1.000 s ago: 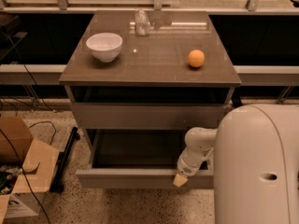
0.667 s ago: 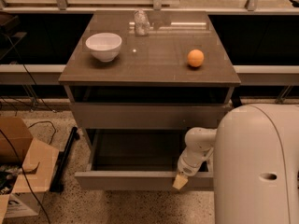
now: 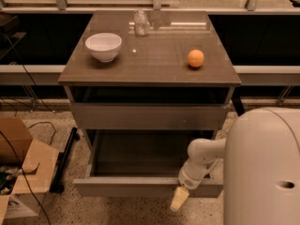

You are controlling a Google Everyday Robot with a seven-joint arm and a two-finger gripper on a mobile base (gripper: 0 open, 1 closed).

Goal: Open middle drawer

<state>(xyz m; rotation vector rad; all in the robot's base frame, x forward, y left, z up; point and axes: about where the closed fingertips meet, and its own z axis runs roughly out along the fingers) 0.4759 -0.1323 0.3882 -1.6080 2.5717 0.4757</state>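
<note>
The middle drawer is pulled out toward me. Its flat grey-brown front sits low in the camera view, and its shadowed inside shows behind it. My gripper hangs from the pale arm at the right part of that front, its tip below the front's lower edge. Above, another drawer front is closed under the cabinet top.
On the cabinet top stand a white bowl, an orange ball and a clear crumpled object. Cardboard boxes and cables lie on the floor at left. My pale body fills the lower right.
The middle drawer's front has slid a little further out toward me, and my gripper has moved with it.
</note>
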